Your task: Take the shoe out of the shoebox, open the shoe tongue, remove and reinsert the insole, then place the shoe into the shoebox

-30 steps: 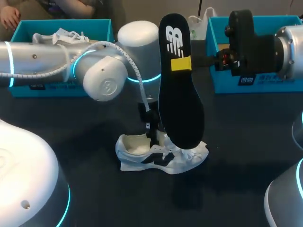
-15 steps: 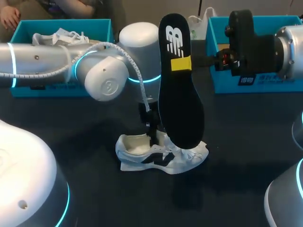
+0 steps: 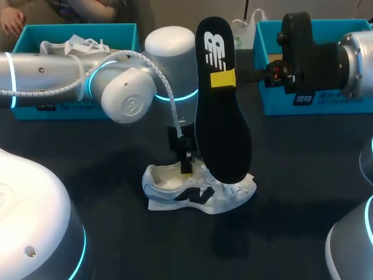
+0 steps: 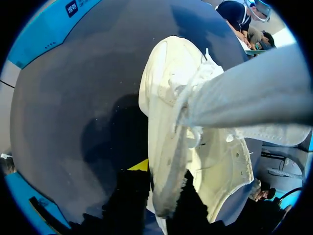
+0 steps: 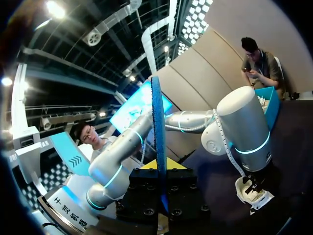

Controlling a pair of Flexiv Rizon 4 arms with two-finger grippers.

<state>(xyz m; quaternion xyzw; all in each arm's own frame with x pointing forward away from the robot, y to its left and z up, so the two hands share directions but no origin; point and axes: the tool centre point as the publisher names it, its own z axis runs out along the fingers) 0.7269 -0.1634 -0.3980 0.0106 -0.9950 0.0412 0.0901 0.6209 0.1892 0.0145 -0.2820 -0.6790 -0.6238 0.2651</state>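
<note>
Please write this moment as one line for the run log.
left claw: shut on shoe | shoe: on table | right claw: shut on insole | insole: upright, out of shoe

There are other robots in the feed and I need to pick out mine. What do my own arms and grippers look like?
The left arm and right arm are smooth silver cylinders, and cyan light rings band the left's rounded joints. A white coiled cable runs along the left arm to its black left gripper. The right arm ends in a black block with a red light, and the right gripper has yellow tips.
</note>
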